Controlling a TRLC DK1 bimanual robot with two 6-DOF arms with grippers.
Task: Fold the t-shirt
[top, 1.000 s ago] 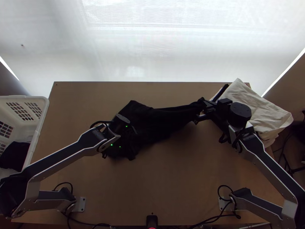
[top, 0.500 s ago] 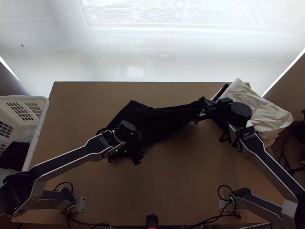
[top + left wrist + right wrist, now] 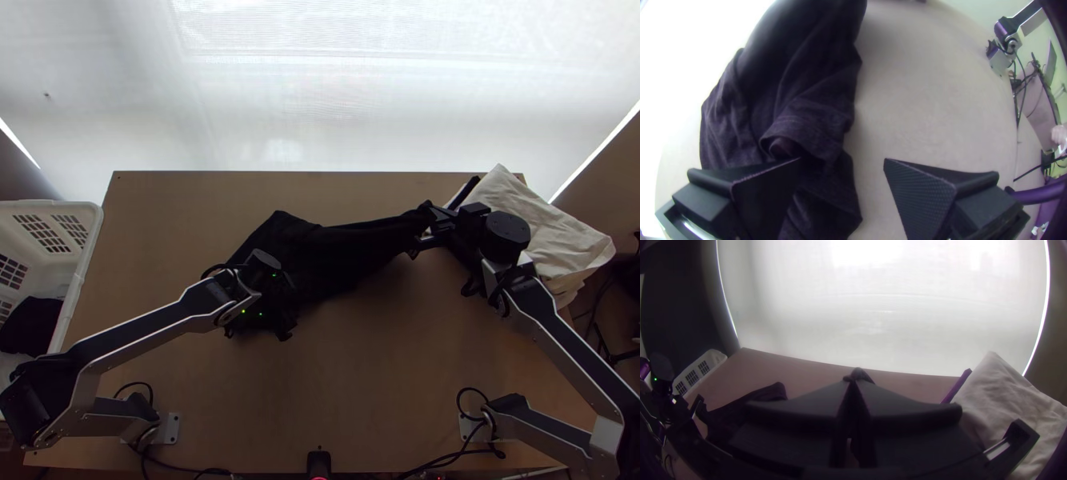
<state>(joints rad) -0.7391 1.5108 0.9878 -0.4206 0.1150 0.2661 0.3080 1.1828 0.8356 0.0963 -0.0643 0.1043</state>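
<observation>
A: What's the t-shirt point(image 3: 336, 248) made of, and where is it?
B: Black, soft knit. Mid-bench, nearer the far edge than the near one. Wide and bunched at its left end, drawn into a narrow band toward the far right corner of the bench point(image 3: 360, 384).
A: Texture?
B: Left wrist view has the close-up: creases, overlapping layers, a rolled opening with a stitched hem point(image 3: 789, 124). Ribbed pad point(image 3: 924, 195) on one finger.
A: Arm poses?
B: Left arm point(image 3: 144, 328) runs from the near left corner in to the bunched end, wrist over the cloth. Right arm point(image 3: 560, 344) goes up the right side, elbow bent, its tool aimed inward.
A: Tools?
B: Left tool point(image 3: 288, 307): fingers spread wide, one side over cloth, the other over bare wood. Right tool point(image 3: 430, 216): pressed together on the shirt's narrow end. Right wrist view has a dark tuft poking past the tips.
A: Anything else?
B: Cream cloth point(image 3: 544, 224), matte, wrinkled, layered, at the far right corner and over the right edge. White plastic basket point(image 3: 94, 232) with grid slots by the left edge; top view has dark fabric point(image 3: 32, 326) inside it.
</observation>
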